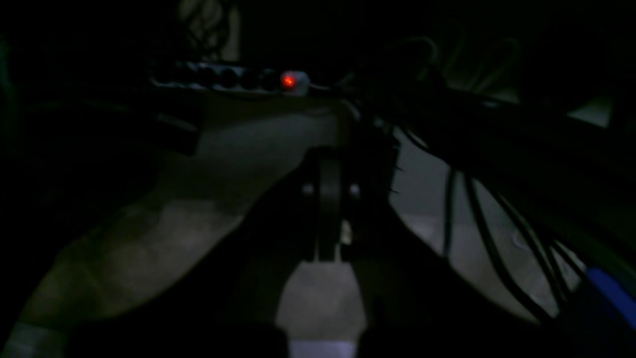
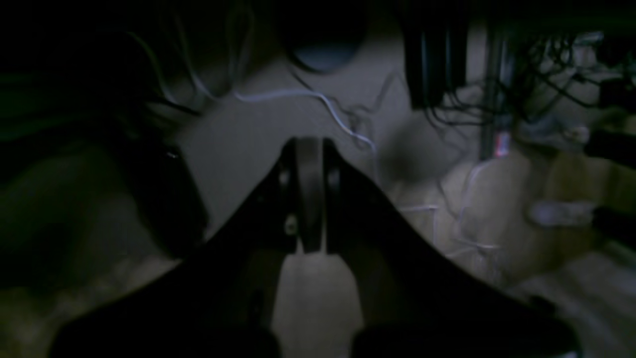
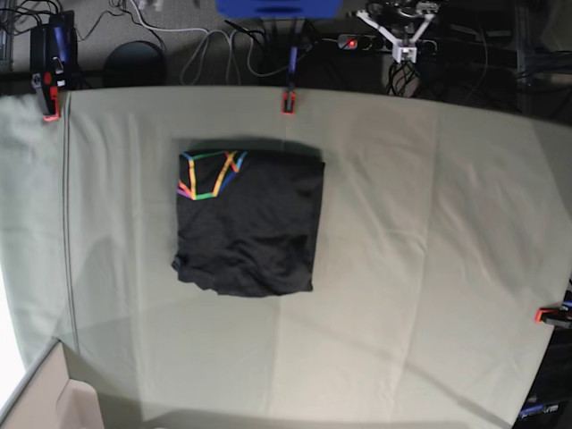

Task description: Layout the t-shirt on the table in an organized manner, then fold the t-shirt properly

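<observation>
The black soft-fabric t-shirt (image 3: 248, 223) lies folded into a compact rectangle left of centre on the pale green cloth-covered table (image 3: 429, 223), both grippers shut and empty, so folding seems finished.

You won't find any readable text, label, brand or number in these views. The nearest thing to a sign is the rainbow-coloured line graphic (image 3: 210, 174) on the black t-shirt (image 3: 250, 223), at its upper left corner in the base view; it forms angular shapes, not letters you can read. Both wrist views are too dark and blurred for you to make out any writing.
</observation>
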{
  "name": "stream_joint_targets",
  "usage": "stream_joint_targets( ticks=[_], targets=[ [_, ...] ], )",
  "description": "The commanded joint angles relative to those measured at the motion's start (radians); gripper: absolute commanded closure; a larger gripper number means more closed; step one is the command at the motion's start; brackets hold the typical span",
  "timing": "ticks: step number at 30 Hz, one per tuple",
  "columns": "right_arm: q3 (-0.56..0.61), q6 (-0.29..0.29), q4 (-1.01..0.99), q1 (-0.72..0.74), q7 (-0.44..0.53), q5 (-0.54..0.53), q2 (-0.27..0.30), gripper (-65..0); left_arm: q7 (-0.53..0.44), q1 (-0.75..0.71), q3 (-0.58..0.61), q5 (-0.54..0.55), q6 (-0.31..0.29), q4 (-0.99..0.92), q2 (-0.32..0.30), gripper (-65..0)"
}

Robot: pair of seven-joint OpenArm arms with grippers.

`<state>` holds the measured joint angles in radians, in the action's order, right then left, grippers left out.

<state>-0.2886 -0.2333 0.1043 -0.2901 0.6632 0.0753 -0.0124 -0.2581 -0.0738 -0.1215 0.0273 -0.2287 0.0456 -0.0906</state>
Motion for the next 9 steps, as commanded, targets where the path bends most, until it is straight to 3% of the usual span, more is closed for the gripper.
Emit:
stream_joint_targets(
  ticks=[1,5,9],
  targets=[
    [0.001,-0.011,-0.004,-0.007,0.011,-0.002,-0.01,0.0,-0.002,-0.004,0.001,0.001,-0.001,0.001,-0.005,-0.5],
    [0.002,-0.013,-0.004,-0.001,0.003,-0.001,-0.044,0.0,0.019,-0.004,-0.004,0.001,-0.001,0.001,0.004,-0.5],
    [0.002,-0.008,-0.004,0.032,-0.096,-0.001,-0.044,0.0,0.056,0.013,-0.004,0.001,-0.001,0.001,0.007,-0.5]
  ],
)
